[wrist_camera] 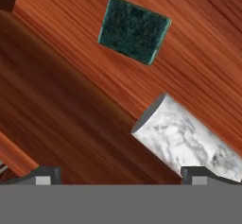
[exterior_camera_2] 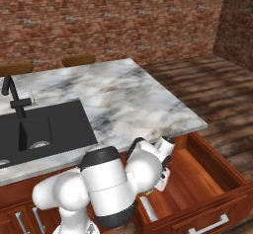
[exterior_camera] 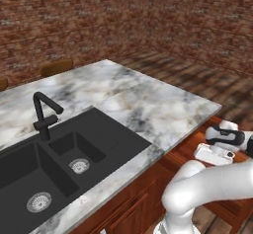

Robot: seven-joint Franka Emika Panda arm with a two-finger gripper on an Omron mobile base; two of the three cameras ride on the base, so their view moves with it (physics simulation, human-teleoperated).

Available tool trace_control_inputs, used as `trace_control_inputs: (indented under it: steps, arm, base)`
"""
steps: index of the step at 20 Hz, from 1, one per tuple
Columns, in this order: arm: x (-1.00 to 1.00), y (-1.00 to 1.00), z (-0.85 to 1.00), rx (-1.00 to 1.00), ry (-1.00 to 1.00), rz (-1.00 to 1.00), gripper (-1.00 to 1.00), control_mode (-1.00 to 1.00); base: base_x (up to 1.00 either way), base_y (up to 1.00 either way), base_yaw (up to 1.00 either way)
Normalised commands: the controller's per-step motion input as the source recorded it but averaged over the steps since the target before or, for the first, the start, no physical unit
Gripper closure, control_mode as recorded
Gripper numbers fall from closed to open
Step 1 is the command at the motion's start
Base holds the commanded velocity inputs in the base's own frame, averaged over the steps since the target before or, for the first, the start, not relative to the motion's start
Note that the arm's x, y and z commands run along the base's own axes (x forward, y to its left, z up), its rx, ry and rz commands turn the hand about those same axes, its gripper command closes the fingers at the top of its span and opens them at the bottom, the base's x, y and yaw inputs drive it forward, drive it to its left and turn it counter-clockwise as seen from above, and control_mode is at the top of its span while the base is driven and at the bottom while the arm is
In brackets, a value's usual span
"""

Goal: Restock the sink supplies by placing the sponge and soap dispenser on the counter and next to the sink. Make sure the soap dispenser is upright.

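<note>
you had the gripper [wrist_camera: 120, 176] spread wide over the open drawer [exterior_camera_2: 197, 178], nothing held. the soap dispenser [wrist_camera: 184, 140] lay on its side just ahead of your fingertips, the sponge [wrist_camera: 134, 29] flat beyond it, so both waited below the counter [exterior_camera_2: 133, 99].

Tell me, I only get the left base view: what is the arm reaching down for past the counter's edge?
Observer: An open wooden drawer. The right base view shows it pulled out below the counter.
Operator: Is anything in it?
Observer: The hand view shows a green sponge lying flat on the drawer floor.
Operator: And the soap?
Observer: The soap dispenser lies on its side near the sponge, not touching it.
</note>
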Motion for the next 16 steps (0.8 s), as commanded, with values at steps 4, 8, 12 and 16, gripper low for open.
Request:
trace_control_inputs:
  steps: [4,8,12,16]
  arm:
    - [0.25,0.01,-0.24,0.0,0.0,-0.04,-1.0,-1.0]
    - [0.21,0.01,-0.24,0.0,0.0,-0.05,-1.0,-1.0]
    - [0.12,0.0,-0.2,0.0,0.0,-0.08,-1.0,-1.0]
    - [0.0,0.01,-0.18,-0.02,0.0,-0.14,-1.0,-1.0]
  base:
    - [0.0,0.0,0.0]
    - [0.0,0.0,0.0]
    - [0.0,0.0,0.0]
    - [0.0,0.0,0.0]
